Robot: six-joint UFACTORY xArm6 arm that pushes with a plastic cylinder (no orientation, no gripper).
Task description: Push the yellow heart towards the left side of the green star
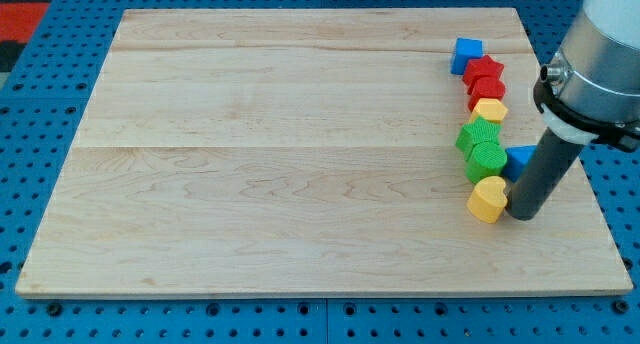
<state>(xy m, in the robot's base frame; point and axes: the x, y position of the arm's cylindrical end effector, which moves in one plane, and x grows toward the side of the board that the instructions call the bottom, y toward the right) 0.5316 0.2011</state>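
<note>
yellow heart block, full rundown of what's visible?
The yellow heart-shaped block looks like a small, solid, matte painted piece lying flat on the wooden board, near its lower right corner. It sits at the bottom end of a column of blocks, just below the green round block and touching or nearly touching it. My tip is right against its right side.

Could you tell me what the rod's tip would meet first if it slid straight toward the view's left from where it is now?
Almost certainly the yellow heart: my tip sits right beside it on the view's right, apparently touching or nearly so.
</note>
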